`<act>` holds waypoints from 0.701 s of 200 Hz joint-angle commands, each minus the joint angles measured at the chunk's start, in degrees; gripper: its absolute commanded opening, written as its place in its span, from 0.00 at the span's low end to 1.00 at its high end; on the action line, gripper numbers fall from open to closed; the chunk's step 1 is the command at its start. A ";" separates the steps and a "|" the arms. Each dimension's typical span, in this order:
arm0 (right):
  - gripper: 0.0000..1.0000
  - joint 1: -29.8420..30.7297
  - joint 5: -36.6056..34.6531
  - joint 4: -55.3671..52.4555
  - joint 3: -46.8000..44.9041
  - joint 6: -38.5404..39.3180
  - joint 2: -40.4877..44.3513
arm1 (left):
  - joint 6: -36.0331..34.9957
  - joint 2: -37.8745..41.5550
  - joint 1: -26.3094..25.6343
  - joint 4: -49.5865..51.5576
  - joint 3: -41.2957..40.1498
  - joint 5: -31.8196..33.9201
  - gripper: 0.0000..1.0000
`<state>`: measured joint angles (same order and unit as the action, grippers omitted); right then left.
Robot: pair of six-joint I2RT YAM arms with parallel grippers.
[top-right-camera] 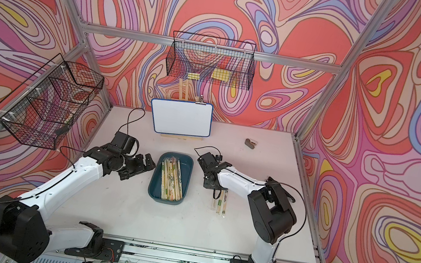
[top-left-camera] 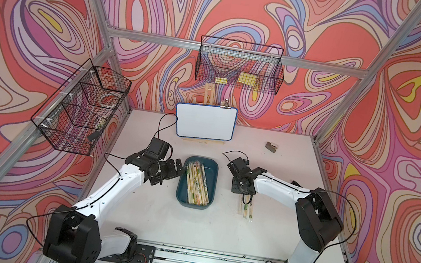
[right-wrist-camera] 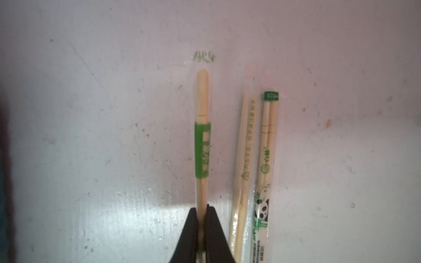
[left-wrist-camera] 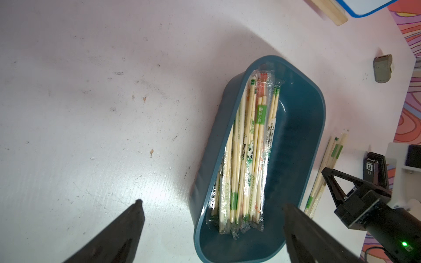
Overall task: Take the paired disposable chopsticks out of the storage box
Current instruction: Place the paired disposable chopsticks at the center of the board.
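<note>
Right hand [right-wrist-camera: 202, 208] was pressed shut on 1 green-banded chopstick pair [right-wrist-camera: 202, 150], pinching it near its middle, outside the storage box [top-left-camera: 211, 174]. The pair pointed along the table [top-left-camera: 215, 234], low over it; I couldn't tell if it touched the surface. Just beside it lay 2 sleeved pairs [right-wrist-camera: 255, 159], flat and roughly parallel to the held 1, 1 of them with a panda print. In both top views these out pairs [top-right-camera: 220, 204] sat between the box and the right arm's base, near the box but apart from it.

Left hand [left-wrist-camera: 211, 202] was spread wide and empty, hovering at the box's long side nearest the left arm, its fingers [left-wrist-camera: 136, 211] not touching anything that I could see.

The teal box stood about mid-table, in front of the small whiteboard [top-left-camera: 205, 121]. The boxed chopsticks [left-wrist-camera: 248, 154] were a loose stack of many sleeved pairs, lying lengthwise and crowded toward the left-arm wall, with bare floor on the other side.

Progress, judged: early. 2 pairs out, a 3rd outside the box but not released, and most of the stack left inside. Likely next is dropping the held pair next to the 2, then more picks. The thin slippery sleeves looked easy to grab 2 at once.
</note>
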<state>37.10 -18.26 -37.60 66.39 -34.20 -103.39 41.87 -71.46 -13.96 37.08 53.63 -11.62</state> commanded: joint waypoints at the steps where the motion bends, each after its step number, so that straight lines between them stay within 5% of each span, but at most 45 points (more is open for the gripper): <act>1: 0.00 -0.40 -1.75 0.78 -0.88 -0.53 -0.98 | 0.23 -0.34 -0.37 0.32 1.48 0.97 1.00; 140: 0.01 -1.58 -1.87 2.13 -4.07 -0.56 -1.94 | 0.06 -1.14 -0.68 0.08 1.84 0.87 1.00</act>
<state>35.81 -19.18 -36.32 63.13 -34.17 -104.71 41.85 -72.12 -14.06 37.08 54.06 -11.57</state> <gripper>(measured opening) 0.106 0.997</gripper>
